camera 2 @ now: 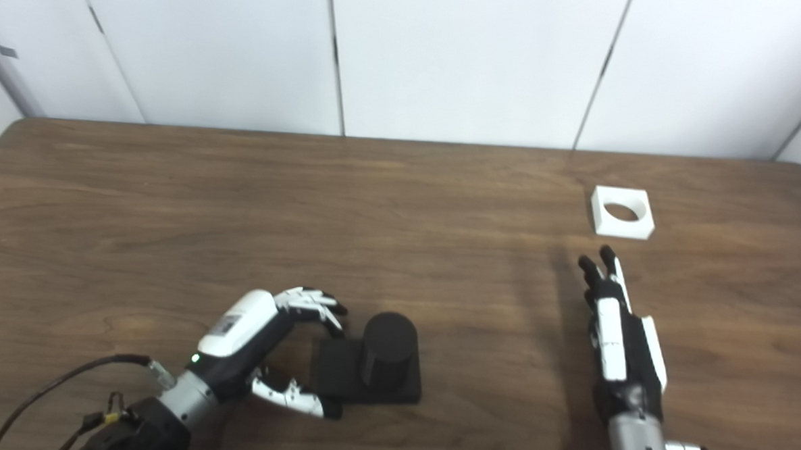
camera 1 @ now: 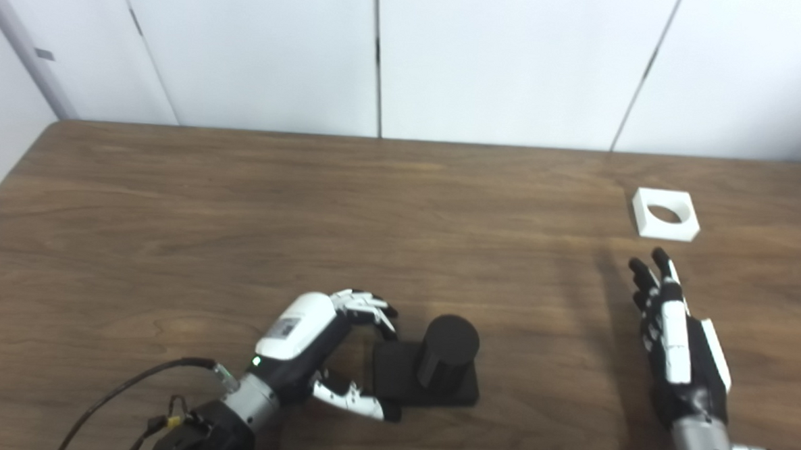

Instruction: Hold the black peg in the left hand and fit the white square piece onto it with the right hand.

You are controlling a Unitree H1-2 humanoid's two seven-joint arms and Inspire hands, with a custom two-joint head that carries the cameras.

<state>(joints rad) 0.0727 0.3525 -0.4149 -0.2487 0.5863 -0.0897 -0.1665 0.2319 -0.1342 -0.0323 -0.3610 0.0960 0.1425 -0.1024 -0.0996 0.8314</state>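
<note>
You had the black cylindrical peg on its flat square black base (camera 1: 434, 372) standing upright at about six o'clock on the brown wood-grain table (camera 1: 239, 211). Your left hand (camera 1: 327, 347) cupped the base's nine o'clock edge, fingers (camera 1: 366, 308) curled over its far corner and thumb at the near corner, not yet closed. The white square piece with a round hole (camera 1: 666, 213) lay flat at two o'clock, nothing in it. Your right hand (camera 1: 673, 338) sat just short of it, fingers straight and together, empty.
</note>
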